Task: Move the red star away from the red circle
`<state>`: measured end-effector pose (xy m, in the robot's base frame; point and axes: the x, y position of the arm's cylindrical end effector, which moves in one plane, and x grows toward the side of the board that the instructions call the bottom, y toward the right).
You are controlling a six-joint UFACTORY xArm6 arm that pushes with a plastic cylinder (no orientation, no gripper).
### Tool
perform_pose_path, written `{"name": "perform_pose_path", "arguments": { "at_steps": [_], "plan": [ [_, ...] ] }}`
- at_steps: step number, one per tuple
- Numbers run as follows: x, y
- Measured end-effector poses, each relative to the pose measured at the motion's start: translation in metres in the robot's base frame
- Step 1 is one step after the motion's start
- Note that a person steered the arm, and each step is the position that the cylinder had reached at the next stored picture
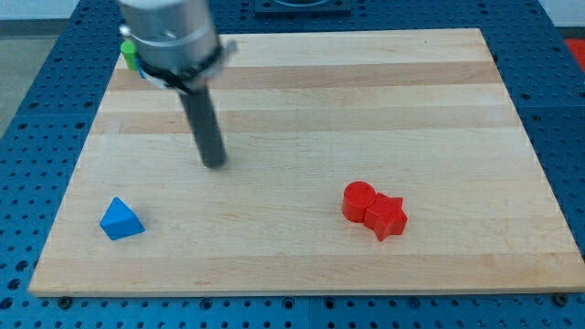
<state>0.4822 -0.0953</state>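
Touching red circle [358,199], red star [387,217], my tip [214,164] well apart

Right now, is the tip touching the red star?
No: my tip stands on bare board well toward the view's left of the red star, which sits against the red circle.

Arm housing [167,32] blurred, cut off by view's top. Green block [132,53] at bench [366,110] top-left corner mostly hidden behind housing, shape can't tell. Red circle [358,199] partly covered by red star [387,217] touching it on view's right. Dark item [302,5] beyond bench cut off at top edge, unidentifiable.
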Motion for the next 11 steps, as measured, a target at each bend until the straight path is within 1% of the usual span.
{"name": "perform_pose_path", "arguments": {
  "at_steps": [1, 2, 4, 5, 6, 8, 11],
  "plan": [
    [0.062, 0.031],
    [0.078, 0.121],
    [0.07, 0.252],
    [0.077, 0.287],
    [0.071, 0.31],
    [0.047, 0.28],
    [-0.028, 0.293]
  ]
}}
